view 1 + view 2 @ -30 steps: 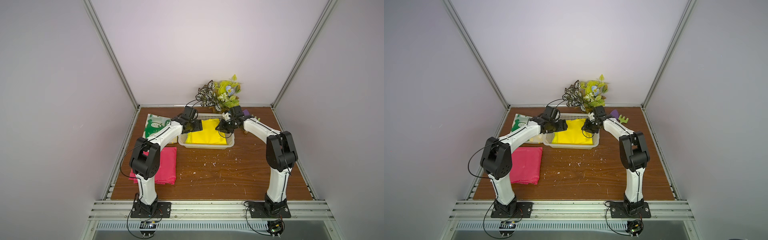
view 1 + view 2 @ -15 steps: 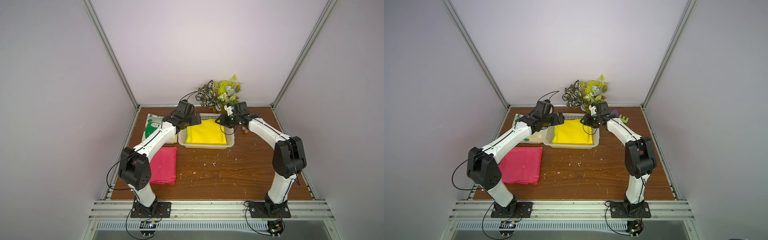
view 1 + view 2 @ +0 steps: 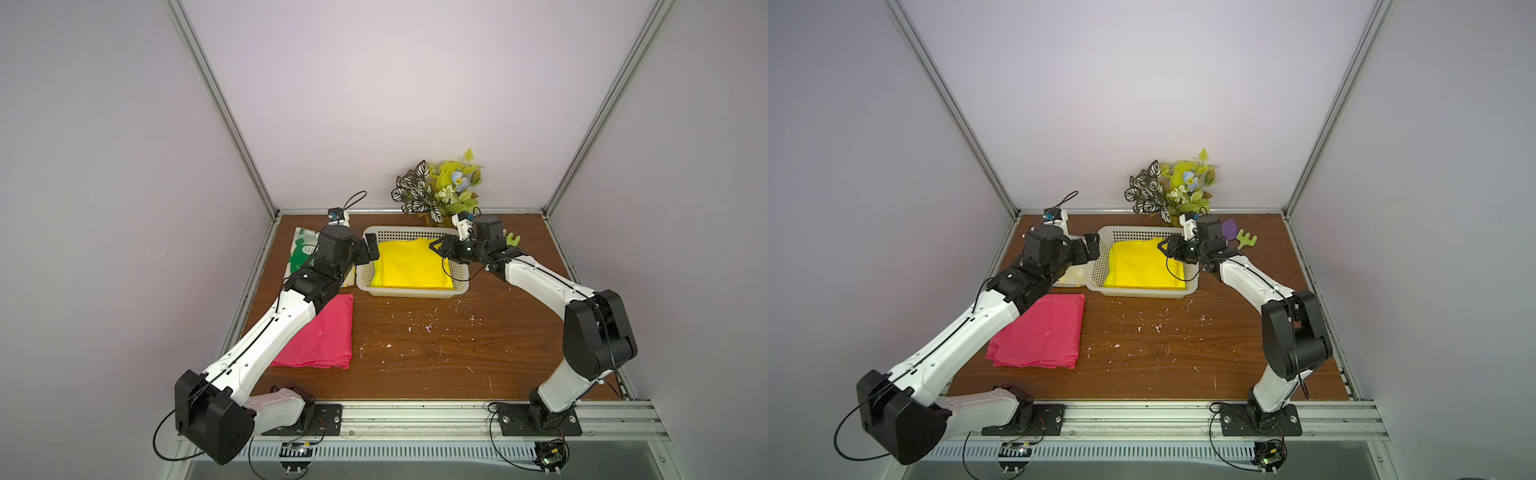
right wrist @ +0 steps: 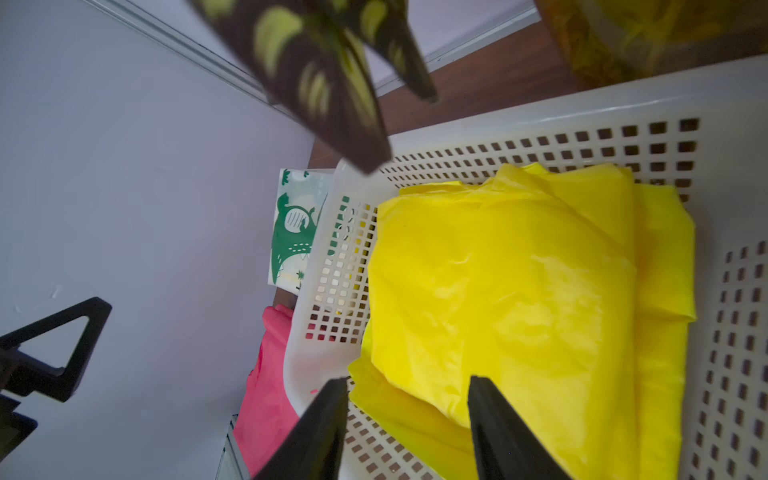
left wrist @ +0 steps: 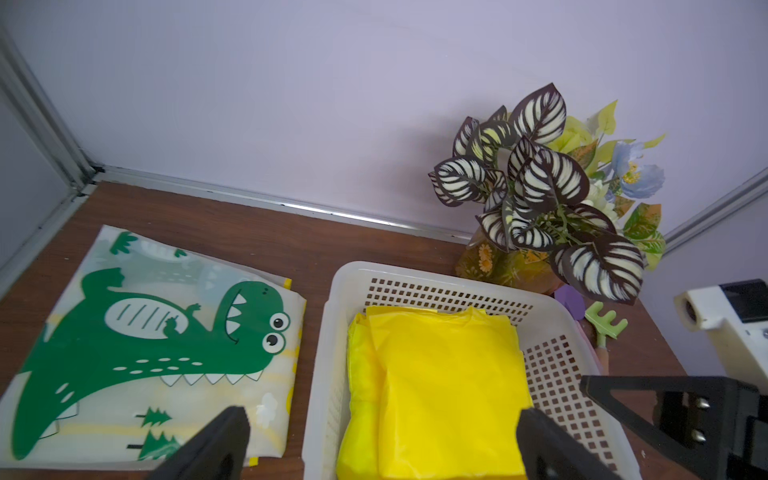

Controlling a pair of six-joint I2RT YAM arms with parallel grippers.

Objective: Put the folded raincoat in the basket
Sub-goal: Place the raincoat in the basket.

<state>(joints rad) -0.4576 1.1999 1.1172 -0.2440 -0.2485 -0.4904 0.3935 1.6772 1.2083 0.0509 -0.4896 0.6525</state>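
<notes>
I see the yellow raincoat (image 3: pixel 411 266) folded inside the basket (image 3: pixel 409 292); left gripper (image 3: pixel 372 249) spread wide, empty, at its left rim; right gripper (image 3: pixel 441 250) partly spread, empty, over its right rim.

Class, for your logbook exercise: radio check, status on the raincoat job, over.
Status: left end effector open, empty; right end effector open, empty. Folded yellow raincoat lying inside basket. Nothing blocking; plant leaves near right end effector.

Count:
- 3 folded raincoats: yellow raincoat (image 3: pixel 409 266) in the basket (image 3: pixel 409 293), dinosaur-print raincoat (image 5: pixel 145 332) just beside the basket, pink raincoat (image 3: pixel 328 336) off the basket's near corner.
- 1 basket.
- 1 artificial plant (image 3: pixel 436 195) behind the basket.
- 2 toy tools past the basket's far corner: purple shovel (image 3: pixel 1228 230), green rake (image 3: pixel 1246 239).
- 2 arms: left arm (image 3: pixel 274 332), right arm (image 3: pixel 540 278).
</notes>
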